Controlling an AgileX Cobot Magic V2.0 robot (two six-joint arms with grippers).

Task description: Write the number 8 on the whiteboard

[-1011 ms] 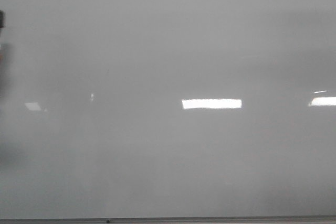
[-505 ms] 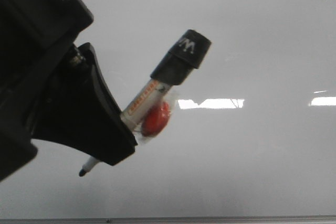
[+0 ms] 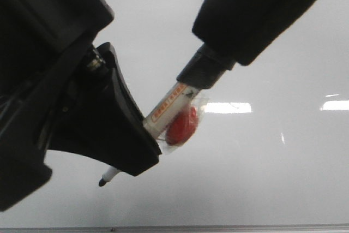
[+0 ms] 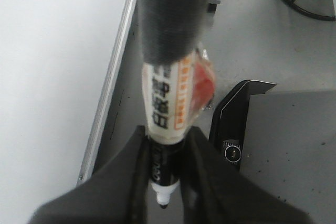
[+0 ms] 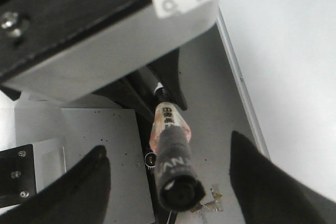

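Note:
My left gripper (image 3: 131, 151) fills the left of the front view, shut on a marker (image 3: 169, 107) with a white and orange label. The bare black tip (image 3: 102, 181) points down toward the whiteboard (image 3: 262, 167). A red lump in clear wrap (image 3: 182, 126) sticks to the barrel. In the left wrist view the fingers (image 4: 202, 171) clamp the marker (image 4: 165, 114) just above its tip. My right gripper (image 3: 229, 42) reaches in from the top right around the marker's black rear end (image 3: 204, 72). In the right wrist view the right gripper (image 5: 173, 174) is open, with that end (image 5: 178, 182) between the fingers. No number 8 shows on the board.
The whiteboard's thin metal edge (image 3: 174, 227) runs along the bottom of the front view and shows in both wrist views (image 4: 107, 87) (image 5: 239, 82). Bright glare patches (image 3: 226, 107) lie on the board. A black bracket (image 4: 236, 124) and a grey plate (image 5: 89, 140) sit beside the board.
Earlier almost only the blank board showed. My left gripper came in with the marker, then shifted a little right. My right gripper has come down from the top right over the marker's black end.

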